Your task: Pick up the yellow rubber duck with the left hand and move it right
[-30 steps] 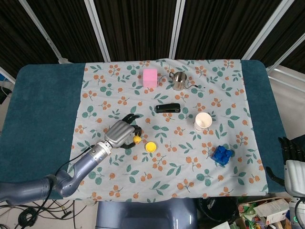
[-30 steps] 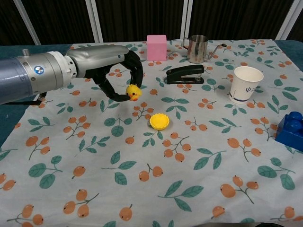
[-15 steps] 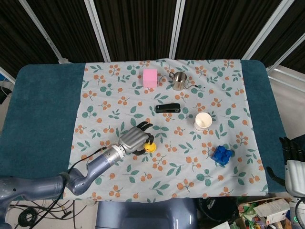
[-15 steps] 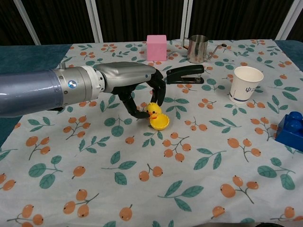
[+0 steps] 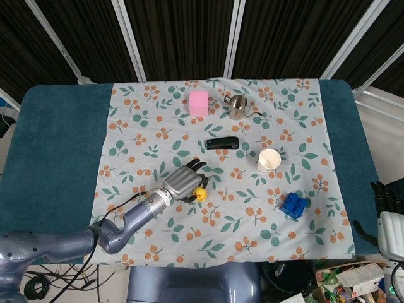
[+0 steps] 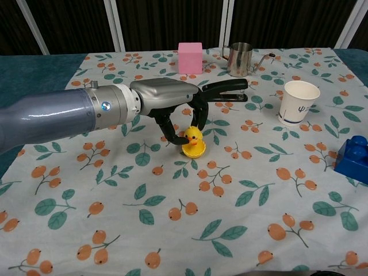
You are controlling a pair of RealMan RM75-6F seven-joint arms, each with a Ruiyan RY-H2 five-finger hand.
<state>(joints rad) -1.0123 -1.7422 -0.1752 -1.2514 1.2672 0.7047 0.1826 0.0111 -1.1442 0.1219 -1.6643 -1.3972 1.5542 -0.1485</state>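
The yellow rubber duck (image 6: 194, 137) is pinched between the thumb and a finger of my left hand (image 6: 170, 102), whose other fingers are spread. It sits directly over a small yellow cap (image 6: 194, 150) and seems to touch its top. In the head view the left hand (image 5: 182, 182) reaches in from the lower left, with the duck (image 5: 199, 194) at its fingertips near the cloth's middle. My right hand (image 5: 386, 201) hangs off the table's right edge, fingers apart, holding nothing.
Behind the hand lies a black stapler (image 6: 225, 89). A pink block (image 6: 190, 57) and a metal pitcher (image 6: 240, 59) stand at the back. A white paper cup (image 6: 299, 103) and a blue brick (image 6: 355, 158) stand to the right.
My left hand has carried the duck rightward from the left part of the cloth to just over the yellow cap. The right hand has not moved.
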